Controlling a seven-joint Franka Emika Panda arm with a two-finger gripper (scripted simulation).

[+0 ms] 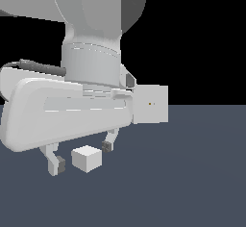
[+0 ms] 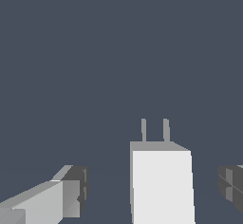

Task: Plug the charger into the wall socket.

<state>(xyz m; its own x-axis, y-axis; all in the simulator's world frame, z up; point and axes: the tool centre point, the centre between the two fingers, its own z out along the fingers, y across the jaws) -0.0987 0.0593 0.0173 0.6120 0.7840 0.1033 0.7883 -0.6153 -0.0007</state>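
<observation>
The tool (image 1: 80, 157) hangs low over the desk (image 1: 192, 173) with its 2 fingers (image 1: 56, 164) spread wide, pinching nothing. The charger (image 1: 87, 158) sits on the desk in the gap between them, apart from both pads, so the spread looks set to straddle the block before closing on its 2 side faces. In the wrist view the charger (image 2: 162, 185) lies nearer one pad than the other, so the tool is not quite centred; a small sideways correction would likely give an even squeeze. Its 2 prongs (image 2: 154, 130) point flat along the desk, away from the wrist, which suits a level push later. The socket (image 1: 150, 104) stands upright beyond the arm, toward the exterior view's right, well apart from the charger, its tiny orange dot (image 1: 150, 104) facing the camera. Whether the prongs already line up with that face cannot be told. Judging by this, the grasp is not yet made and the plugging is wholly ahead.
</observation>
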